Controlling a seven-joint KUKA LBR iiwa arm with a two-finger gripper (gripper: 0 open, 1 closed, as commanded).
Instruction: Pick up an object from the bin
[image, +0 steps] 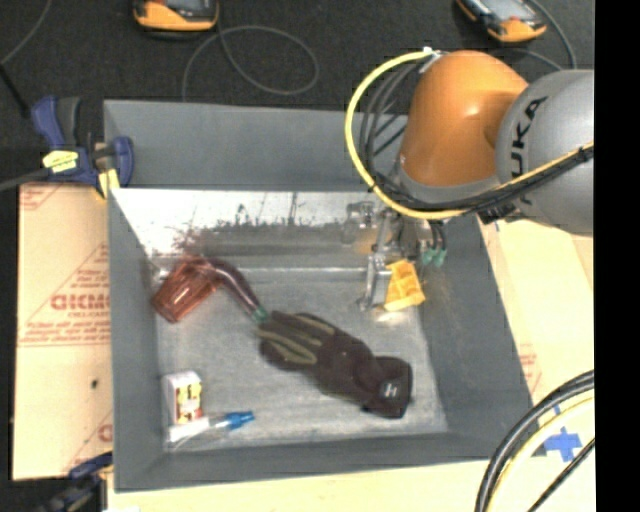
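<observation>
The gripper (388, 283) hangs in the bin's (470, 330) far right corner, a yellow block (407, 288) against it. Jaw opening cannot be told.

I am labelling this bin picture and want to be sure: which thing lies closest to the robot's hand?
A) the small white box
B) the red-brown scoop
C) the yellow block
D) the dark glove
C: the yellow block sits right beside the hand, while the dark glove, the small white box and the red-brown scoop lie farther off.
</observation>
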